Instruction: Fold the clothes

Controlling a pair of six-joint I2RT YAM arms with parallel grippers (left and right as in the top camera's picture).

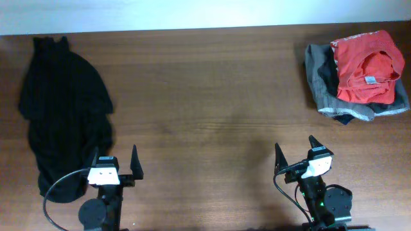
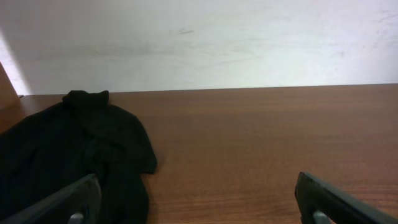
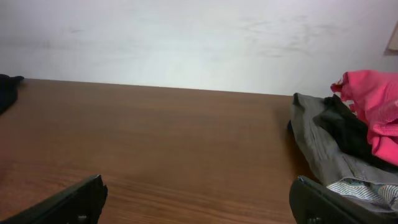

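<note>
The clothes (image 1: 63, 109), a large all-black garment, lie bunched at the left of the wooden table, from the far edge down to the front. They also show in the left wrist view (image 2: 74, 155). No logo shows. My left gripper (image 1: 115, 159) is open and empty at the front edge, with its left finger at the garment's lower right edge (image 2: 196, 199). My right gripper (image 1: 294, 149) is open and empty at the front right, over bare wood (image 3: 199, 199).
A pile at the far right holds a red shirt (image 1: 365, 65) with a white neck label on top of a grey garment (image 1: 321, 86) and a dark one. In the right wrist view the pile (image 3: 348, 143) lies ahead to the right. A white wall stands behind the table.
</note>
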